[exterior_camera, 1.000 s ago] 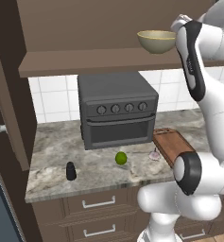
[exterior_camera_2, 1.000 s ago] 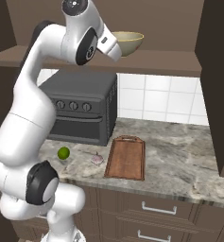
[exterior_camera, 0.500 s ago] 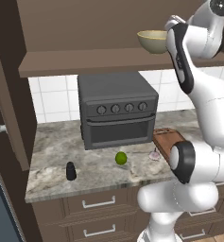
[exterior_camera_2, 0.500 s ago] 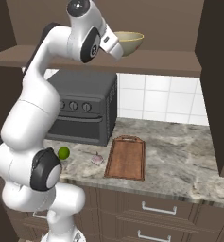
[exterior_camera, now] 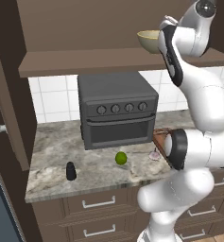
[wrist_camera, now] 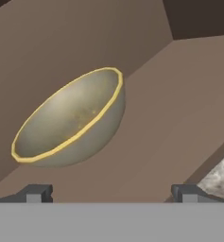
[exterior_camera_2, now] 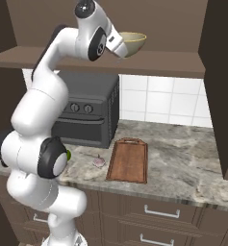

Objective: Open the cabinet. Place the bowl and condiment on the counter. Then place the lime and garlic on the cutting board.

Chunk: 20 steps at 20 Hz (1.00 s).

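step: reach for bowl (wrist_camera: 71, 118) | bowl on cabinet (exterior_camera_2: 134, 60) shelf, 11 o'clock of gripper (wrist_camera: 111, 191) | fingers spread wide to straddle rim | nothing pinched

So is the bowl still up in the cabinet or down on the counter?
In the cabinet: the bowl sits on its shelf, above the counter.

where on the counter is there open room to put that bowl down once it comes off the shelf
The counter is bare right of the cutting board, out to the cabinet side panel. A smaller patch lies between the condiment and the lime. It's crowded between lime, garlic and board.
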### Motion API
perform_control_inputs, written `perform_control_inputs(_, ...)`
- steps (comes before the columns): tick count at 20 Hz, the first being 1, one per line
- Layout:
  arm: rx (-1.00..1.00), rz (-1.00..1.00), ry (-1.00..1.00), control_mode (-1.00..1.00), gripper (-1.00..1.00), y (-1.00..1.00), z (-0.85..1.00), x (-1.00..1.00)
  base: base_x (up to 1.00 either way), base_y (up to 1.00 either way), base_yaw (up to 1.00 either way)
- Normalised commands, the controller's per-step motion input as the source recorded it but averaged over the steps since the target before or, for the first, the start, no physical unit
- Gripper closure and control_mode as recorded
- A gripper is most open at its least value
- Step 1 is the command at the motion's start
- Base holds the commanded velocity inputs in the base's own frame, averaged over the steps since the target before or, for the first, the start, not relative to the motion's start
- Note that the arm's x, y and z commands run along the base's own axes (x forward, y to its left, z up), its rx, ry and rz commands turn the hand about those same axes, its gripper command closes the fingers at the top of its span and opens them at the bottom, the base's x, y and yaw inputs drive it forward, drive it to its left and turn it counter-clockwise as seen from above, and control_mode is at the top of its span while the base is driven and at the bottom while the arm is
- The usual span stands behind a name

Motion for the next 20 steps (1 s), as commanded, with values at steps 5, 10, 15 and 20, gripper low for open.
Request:
perform_control_inputs(5,0.0,-0.04,0.0,-1.0,-1.0,-0.07,-0.04,0.46,0.0,0.0,0.0)
perform_control_inputs(10,0.0,-0.04,0.01,-1.0,-1.0,-0.06,-0.03,0.48,0.0,0.0,0.0)
perform_control_inputs(15,0.0,-0.03,0.01,-1.0,-1.0,-0.04,-0.01,0.48,0.0,0.0,0.0)
perform_control_inputs(20,0.0,-0.03,0.03,-1.0,-1.0,-0.04,-0.02,0.47,0.0,0.0,0.0)
